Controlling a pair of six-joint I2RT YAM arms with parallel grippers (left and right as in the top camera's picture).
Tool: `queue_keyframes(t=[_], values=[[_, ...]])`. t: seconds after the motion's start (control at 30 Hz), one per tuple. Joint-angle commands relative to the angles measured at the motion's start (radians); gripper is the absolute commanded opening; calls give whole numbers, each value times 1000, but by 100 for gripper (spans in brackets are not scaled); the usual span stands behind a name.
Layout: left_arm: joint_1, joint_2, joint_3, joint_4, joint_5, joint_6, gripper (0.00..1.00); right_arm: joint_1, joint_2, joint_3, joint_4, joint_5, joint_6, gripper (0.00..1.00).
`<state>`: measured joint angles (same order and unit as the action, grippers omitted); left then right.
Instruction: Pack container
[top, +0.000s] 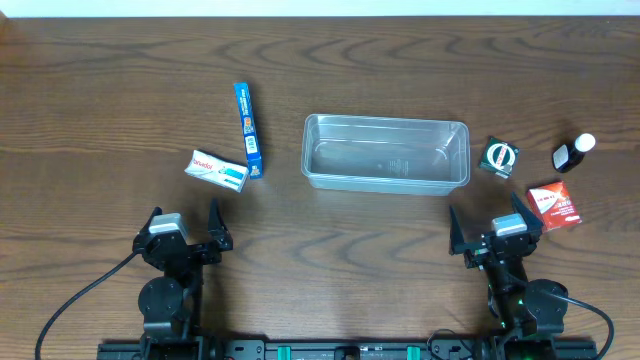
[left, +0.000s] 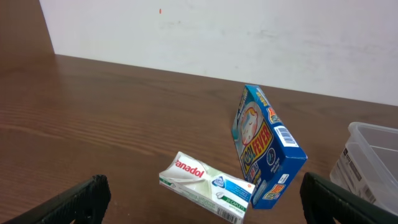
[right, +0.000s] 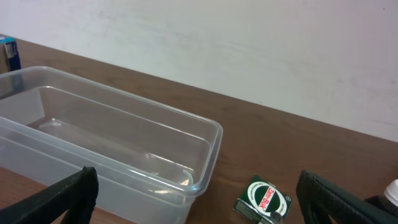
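The clear plastic container (top: 386, 153) lies empty at the table's middle; it also shows in the right wrist view (right: 124, 143), and its corner in the left wrist view (left: 373, 162). A blue box (top: 248, 128) (left: 264, 152) and a white Panadol box (top: 217, 170) (left: 208, 186) lie to its left. A green box (top: 499, 157) (right: 264, 200), a dark bottle with a white cap (top: 573, 152) and a red box (top: 555, 206) lie to its right. My left gripper (top: 185, 228) (left: 202, 199) is open and empty, near the front edge. My right gripper (top: 497, 228) (right: 199, 196) is open and empty too.
The wooden table (top: 100, 100) runs back to a white wall (left: 217, 37). Black cables (top: 80, 300) trail from both grippers' wrists toward the front edge.
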<state>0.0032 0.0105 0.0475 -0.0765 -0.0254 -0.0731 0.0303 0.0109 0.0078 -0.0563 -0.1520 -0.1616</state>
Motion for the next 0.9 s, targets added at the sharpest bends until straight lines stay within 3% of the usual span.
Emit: queue_keyframes(t=[0.0, 0.27, 0.53, 0.7, 0.87], values=[[-4, -6, -35, -11, 14, 16, 98, 9, -4, -2, -4, 6, 8, 99], [-4, -6, -35, 138, 66, -13, 98, 9, -4, -2, -4, 6, 8, 99], [-4, -6, -20, 544, 270, -10, 98, 9, -4, -2, -4, 6, 8, 99], [-4, 34, 113, 550, 273, -10, 98, 9, -4, -2, -4, 6, 8, 99], [-4, 202, 336, 507, 280, -10, 98, 9, -4, -2, -4, 6, 8, 99]])
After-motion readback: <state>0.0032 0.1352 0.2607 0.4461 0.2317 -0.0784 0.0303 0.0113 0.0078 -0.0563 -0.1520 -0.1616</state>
